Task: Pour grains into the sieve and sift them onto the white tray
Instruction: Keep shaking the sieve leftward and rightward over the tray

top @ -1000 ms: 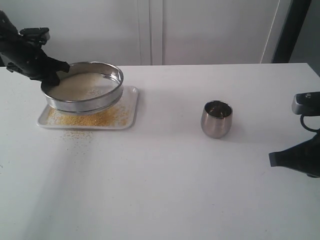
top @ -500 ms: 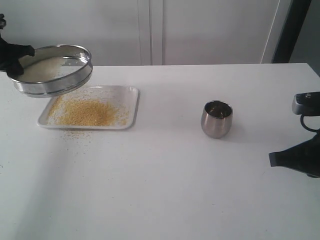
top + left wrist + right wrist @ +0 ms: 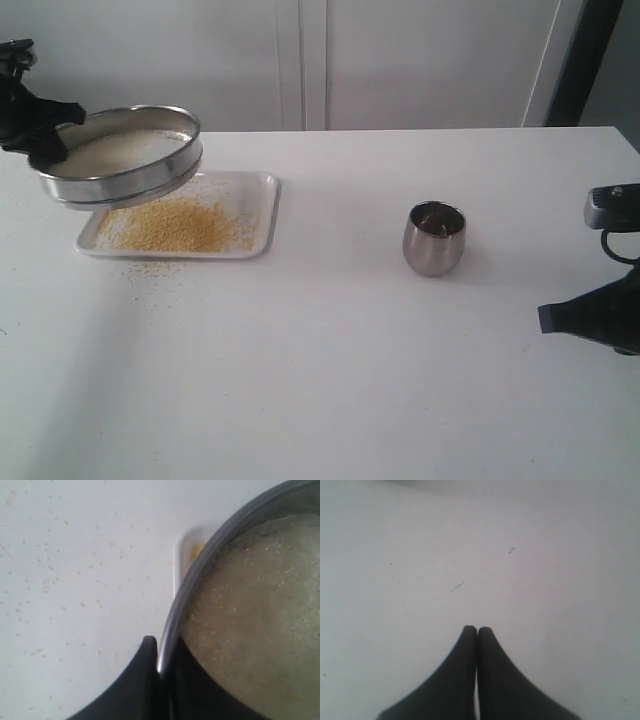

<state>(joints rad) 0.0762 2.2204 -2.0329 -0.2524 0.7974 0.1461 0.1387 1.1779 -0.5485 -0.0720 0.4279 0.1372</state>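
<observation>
The round steel sieve hangs tilted in the air above the far left part of the white tray. My left gripper is shut on its left rim. Pale coarse grains lie inside the sieve. A golden-yellow heap of grains covers the tray. In the left wrist view the sieve rim runs between my left gripper's fingers, with pale grains on the mesh and a tray corner beyond. My right gripper is shut and holds nothing above bare table, at the right edge of the exterior view.
A small rounded steel cup stands upright right of centre on the white table. Some spilled grains lie on the table in front of the tray. A white wall stands behind the table.
The sieve rose off the tray and swung left, then came back a little to the right and down. The yellow heap on the tray is now uncovered. The right arm has not moved.
</observation>
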